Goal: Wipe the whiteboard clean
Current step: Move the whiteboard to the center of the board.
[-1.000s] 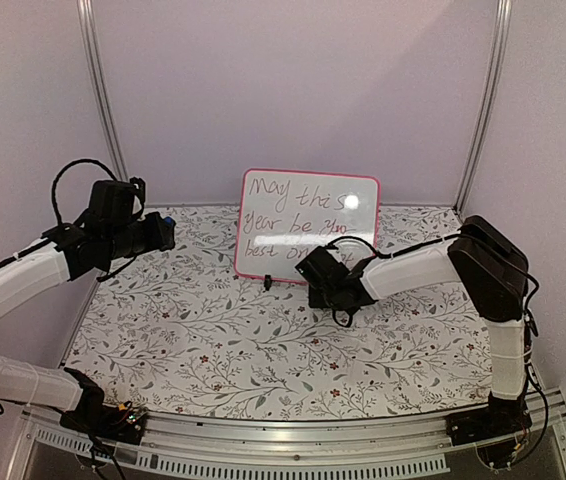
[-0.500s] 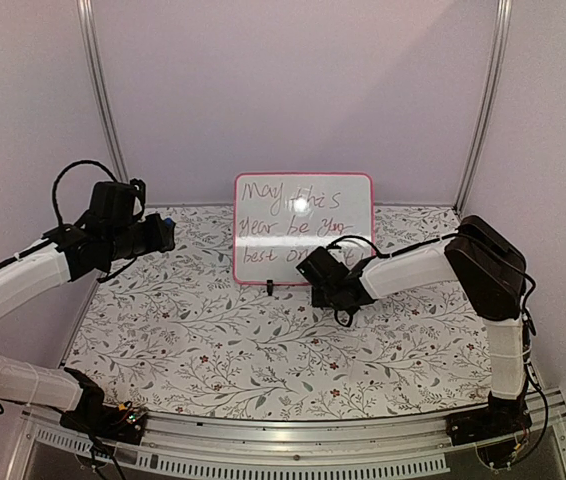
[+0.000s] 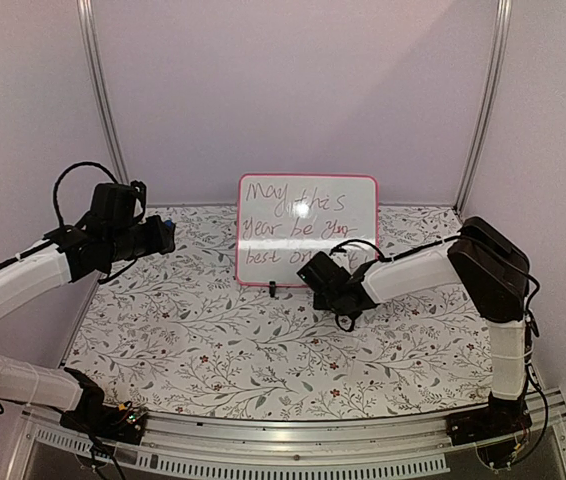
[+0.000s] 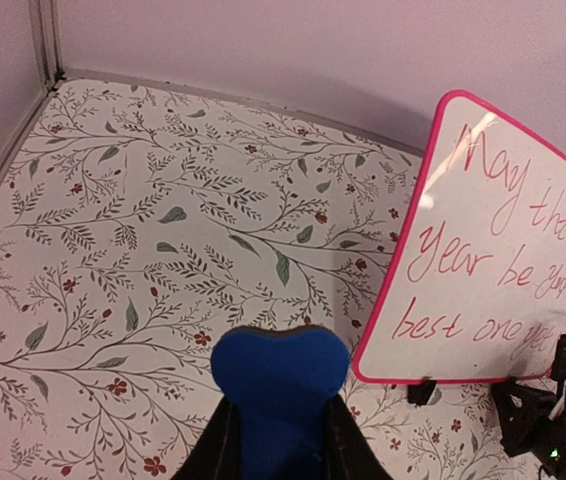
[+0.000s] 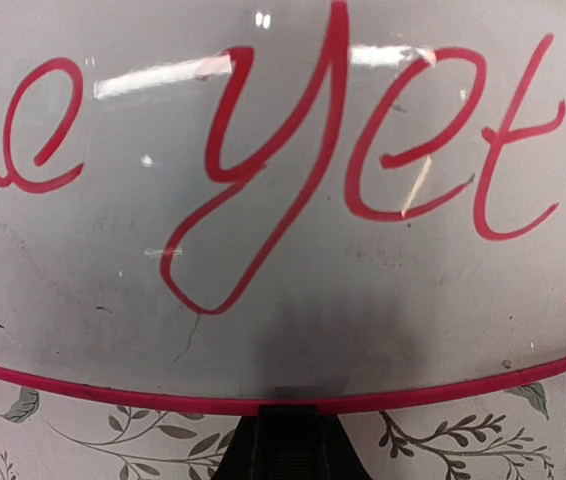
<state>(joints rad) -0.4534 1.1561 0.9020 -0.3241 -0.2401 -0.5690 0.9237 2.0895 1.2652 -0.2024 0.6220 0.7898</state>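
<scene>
I steady the pink-framed glossy whiteboard [image 3: 305,228], right gripper [image 5: 281,414] clamped on its lower edge; left gripper [image 4: 281,425] pinches a blue foam eraser block [image 4: 281,365], board ahead-right.

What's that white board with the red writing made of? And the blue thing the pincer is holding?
The whiteboard looks like a smooth, glossy coated board, because the lights glare off it. Its thin pink frame is probably plastic. The blue block looks matte and soft, maybe foam or felt, since it shows no shine at all.
</scene>
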